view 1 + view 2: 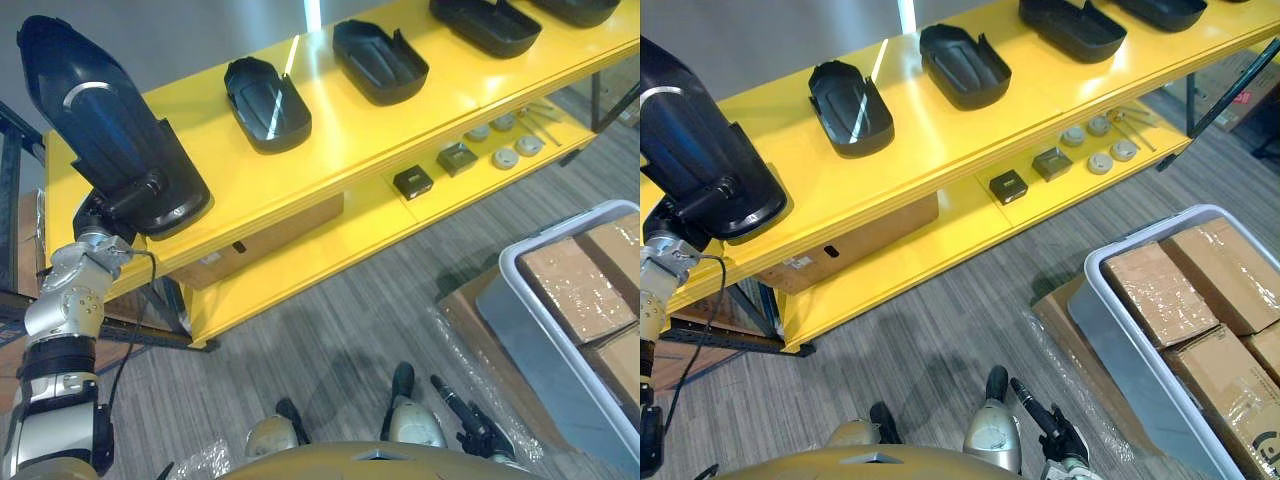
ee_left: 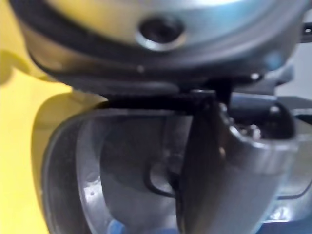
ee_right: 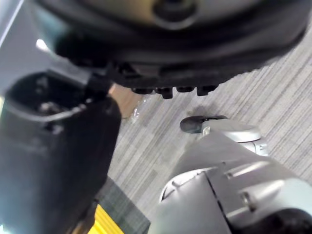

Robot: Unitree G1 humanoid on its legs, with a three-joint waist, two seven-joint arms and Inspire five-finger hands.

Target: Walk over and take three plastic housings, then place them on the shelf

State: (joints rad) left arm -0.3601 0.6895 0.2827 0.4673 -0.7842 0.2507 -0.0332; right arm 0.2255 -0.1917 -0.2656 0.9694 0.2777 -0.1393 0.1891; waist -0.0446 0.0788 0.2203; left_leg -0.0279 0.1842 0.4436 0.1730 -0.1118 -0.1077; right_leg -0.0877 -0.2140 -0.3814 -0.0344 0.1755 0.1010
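Note:
My left hand is shut on a tall black plastic housing, which stands nearly upright with its lower end at the left end of the yellow shelf's top board. In the left wrist view the housing's grey inside sits right behind my thumb. Several more black housings lie open side up along the top board, the nearest just right of the held one, another beyond it. My right hand hangs low by the floor, fingers relaxed and holding nothing.
The shelf's lower board carries a small black box and round white parts. A cardboard box sits under the top board. On the floor at right stands a grey bin with wrapped cartons.

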